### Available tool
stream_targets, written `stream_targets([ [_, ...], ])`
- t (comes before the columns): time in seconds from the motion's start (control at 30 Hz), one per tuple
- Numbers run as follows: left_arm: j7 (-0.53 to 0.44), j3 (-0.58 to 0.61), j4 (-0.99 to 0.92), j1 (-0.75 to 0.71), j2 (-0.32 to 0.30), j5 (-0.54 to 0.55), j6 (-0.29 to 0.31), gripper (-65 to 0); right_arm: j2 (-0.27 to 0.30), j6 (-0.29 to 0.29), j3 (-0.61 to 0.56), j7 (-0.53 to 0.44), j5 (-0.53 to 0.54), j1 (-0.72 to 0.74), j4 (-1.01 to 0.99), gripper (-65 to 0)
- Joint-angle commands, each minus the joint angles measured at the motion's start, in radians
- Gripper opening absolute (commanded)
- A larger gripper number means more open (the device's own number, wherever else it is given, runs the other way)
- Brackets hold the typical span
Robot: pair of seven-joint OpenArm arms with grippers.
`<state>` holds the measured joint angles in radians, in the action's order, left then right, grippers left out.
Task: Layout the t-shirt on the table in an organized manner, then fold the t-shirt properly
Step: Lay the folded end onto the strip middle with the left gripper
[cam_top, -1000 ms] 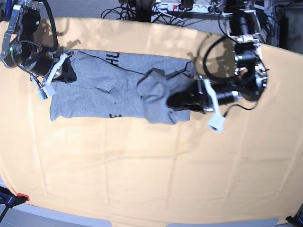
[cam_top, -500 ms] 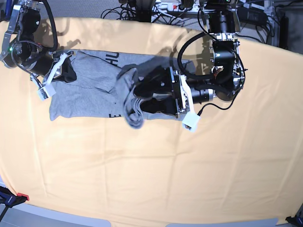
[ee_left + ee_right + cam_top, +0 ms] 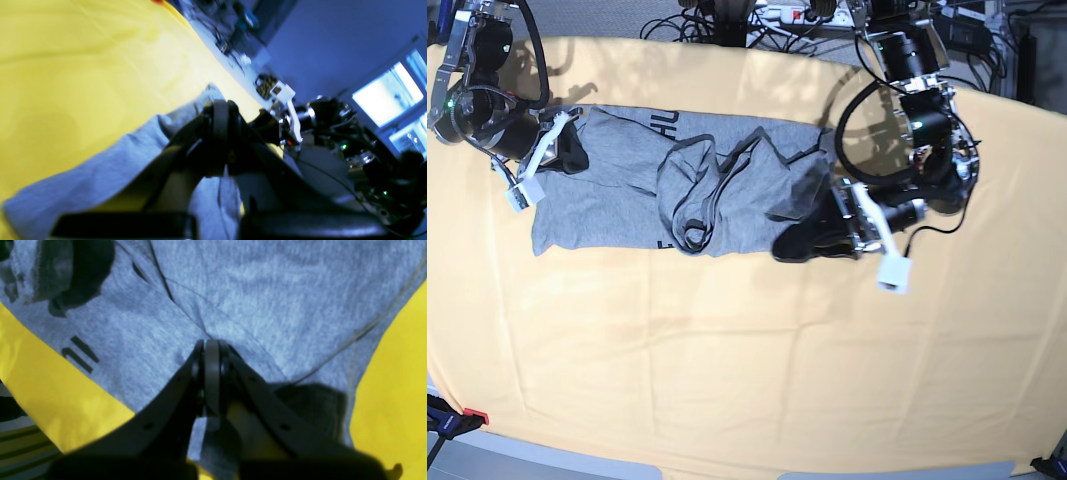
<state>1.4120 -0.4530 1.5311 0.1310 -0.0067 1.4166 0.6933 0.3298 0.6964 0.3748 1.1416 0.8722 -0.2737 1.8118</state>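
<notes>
Base view: shirt bunched mid-fold

Left end effector (image 3: 792,243), pressed together and empty, sits at the t-shirt's (image 3: 627,190) four o'clock edge. Right end effector (image 3: 572,150) hovers shut and empty above its ten o'clock corner. Shirt lies rumpled on the desk (image 3: 747,380); next, flatten the central bunch.

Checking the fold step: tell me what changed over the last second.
The left gripper carried the shirt's end across toward the middle, let it go, and drew back with its jaws shut and empty. That end now lies bunched mid-shirt. The right gripper stayed shut above the shirt's other end; the table cloth is unchanged.
</notes>
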Motion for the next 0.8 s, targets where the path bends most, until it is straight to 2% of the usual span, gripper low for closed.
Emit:
stream_targets([
  [0.0,-0.016,-0.019,0.016,0.021,-0.021,0.033,0.005,-65.0,0.014,0.002,0.005,-0.012,0.022,0.008,0.016,-65.0],
  [0.17,-0.016,-0.039,0.016,-0.024,-0.110,0.006,0.005,-65.0,0.014,0.002,0.005,-0.012,0.022,0.008,0.016,-65.0],
  [0.33,-0.016,0.025,0.016,-0.042,-0.178,-0.158,0.005,-65.0,0.014,0.002,0.005,-0.012,0.022,0.008,0.016,-65.0],
  [0.4,-0.016,0.043,0.016,-0.042,-0.188,-0.219,0.003,-65.0,0.014,0.002,0.005,-0.012,0.022,0.007,0.016,-65.0],
  [0.63,-0.112,0.148,0.016,-0.042,-0.187,-0.411,-0.028,-65.0,0.014,0.002,0.005,-0.015,0.022,0.008,0.016,-65.0],
  [0.77,-0.152,0.213,0.016,-0.042,-0.187,-0.488,-0.036,-65.0,0.014,0.002,0.005,-0.015,0.021,0.008,0.016,-65.0],
])
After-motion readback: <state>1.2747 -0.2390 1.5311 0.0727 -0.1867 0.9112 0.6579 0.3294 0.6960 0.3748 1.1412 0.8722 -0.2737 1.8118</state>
